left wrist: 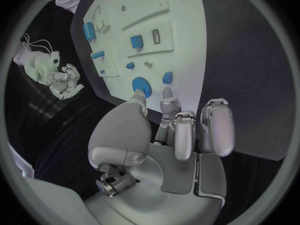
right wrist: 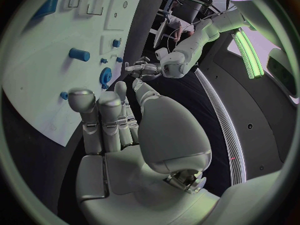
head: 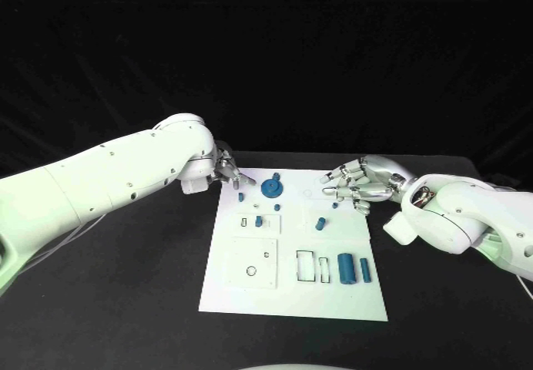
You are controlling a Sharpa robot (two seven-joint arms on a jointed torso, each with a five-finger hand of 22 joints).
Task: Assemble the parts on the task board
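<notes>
While the black bench (head: 111,308) carries the white task board (head: 333,297) at its middle, the head view shows the left robot hand (head: 230,173) hovering at the board's far left corner, fingers apart and holding nothing. A blue gear (head: 273,187) stands just beside those fingers, near the far edge. The right robot hand (head: 357,185) hangs over the far right corner, its fingers loosely bent but separate, also empty. Small blue pegs (head: 320,223) dot the board's middle, and two blue cylinders (head: 346,269) lie side by side (the slimmer one to the right) near the outlined slots (head: 306,264) toward the near edge.

From the left wrist view, the left robot hand (left wrist: 178,135) spreads its fingers above the board's edge, empty; the blue gear (left wrist: 142,87) sits right past the fingertips (left wrist: 167,93), whether touching I cannot tell. The right robot hand (left wrist: 62,80) shows across the board.

From the right wrist view, the right robot hand (right wrist: 119,130) reaches over the task board (right wrist: 37,105) with straight, parted fingers, gripping nothing. The blue gear (right wrist: 105,76) lies beyond them, with the left robot hand (right wrist: 142,69) close behind it.
</notes>
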